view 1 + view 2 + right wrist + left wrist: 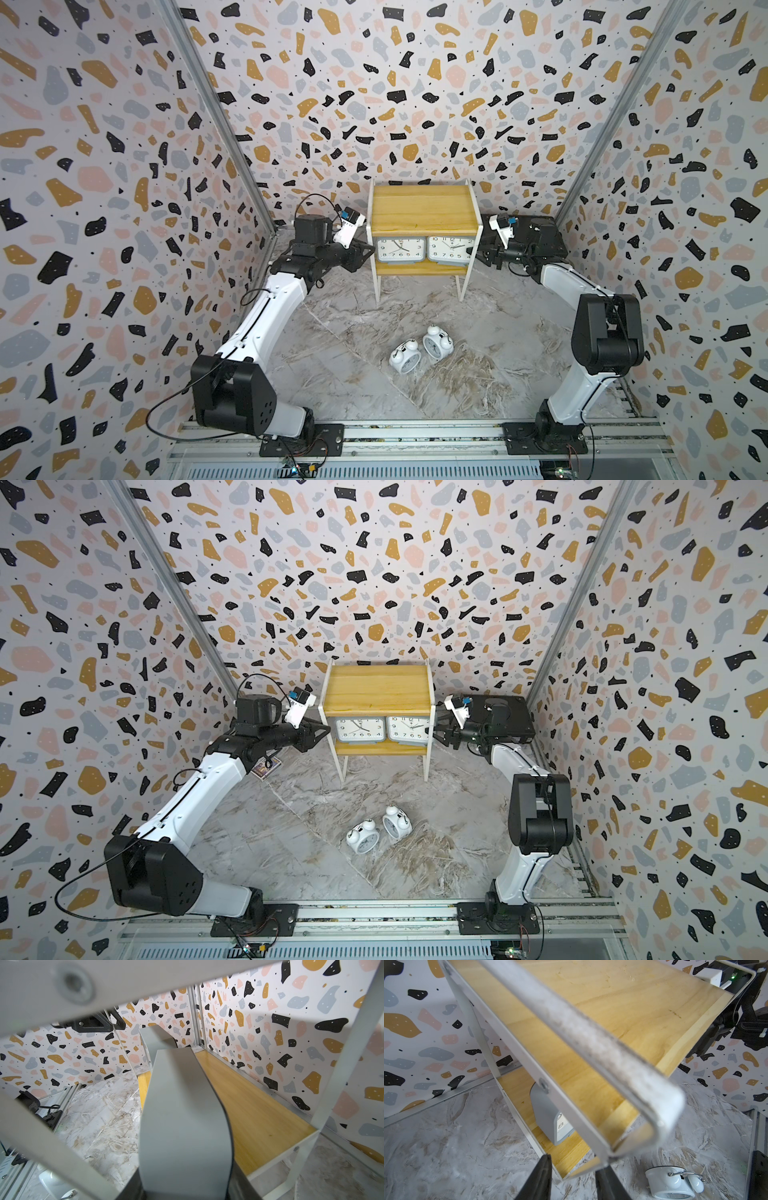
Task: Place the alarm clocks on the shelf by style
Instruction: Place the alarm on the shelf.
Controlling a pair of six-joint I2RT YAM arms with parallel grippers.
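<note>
The grey-clock step looks nearly done. The left grey clock and the right grey clock stand side by side on the lower board of the shelf. The right gripper is clamped on the right one. Only the right wrist view shows this, with dark fingers flanking its body. The left gripper has its jaws apart at the shelf's left edge, holding nothing. Next, I judge: release, back out sideways, then fetch the twin-bell clocks lying near on the table — for the upper board.
</note>
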